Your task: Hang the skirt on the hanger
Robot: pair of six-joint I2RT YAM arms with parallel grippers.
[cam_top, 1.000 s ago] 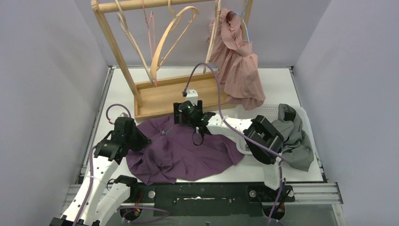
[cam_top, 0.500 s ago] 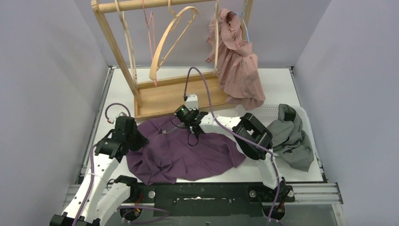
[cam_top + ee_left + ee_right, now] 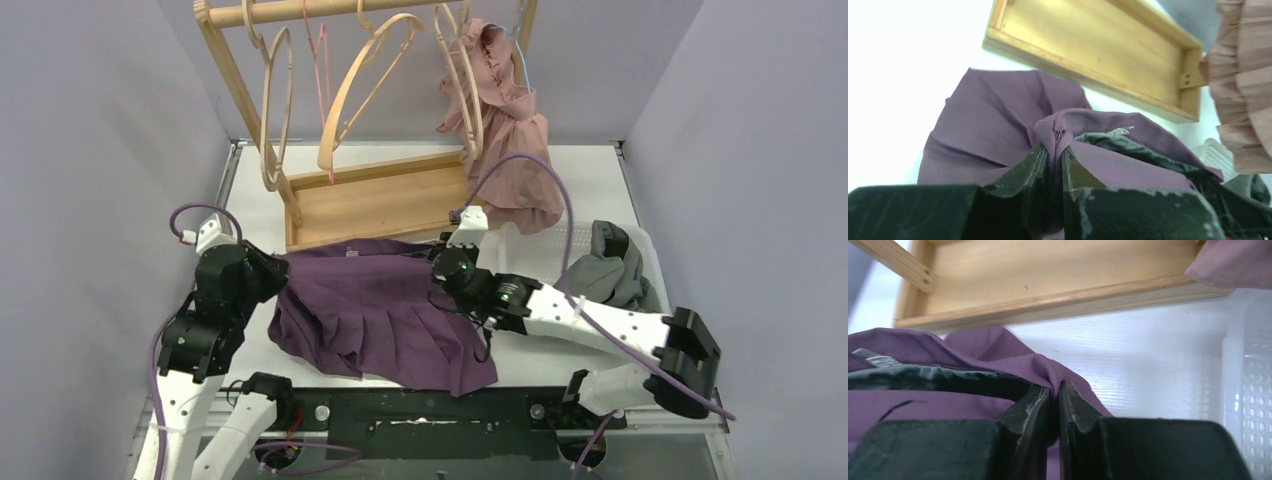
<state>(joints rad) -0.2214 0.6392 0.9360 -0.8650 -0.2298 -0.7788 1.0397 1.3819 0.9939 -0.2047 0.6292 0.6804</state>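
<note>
My left fingers (image 3: 1053,157) are pinched tight on a fold at the left end of the purple skirt (image 3: 385,325). My right fingers (image 3: 1054,395) are clamped on its right end. Skirt spread between them with its top edge held above worktop (image 3: 610,190), just in front of rack base (image 3: 380,205).

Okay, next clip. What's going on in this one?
Both arms are holding the purple pleated fabric skirt by its top edge. The left tool is shut on one end and the right tool is shut on the other, so the edge runs stretched between them over the white table, just in front of the wooden rack's tray base. The skirt is not yet on a hanger. Empty curved wooden hangers hang from the rail above.
</note>
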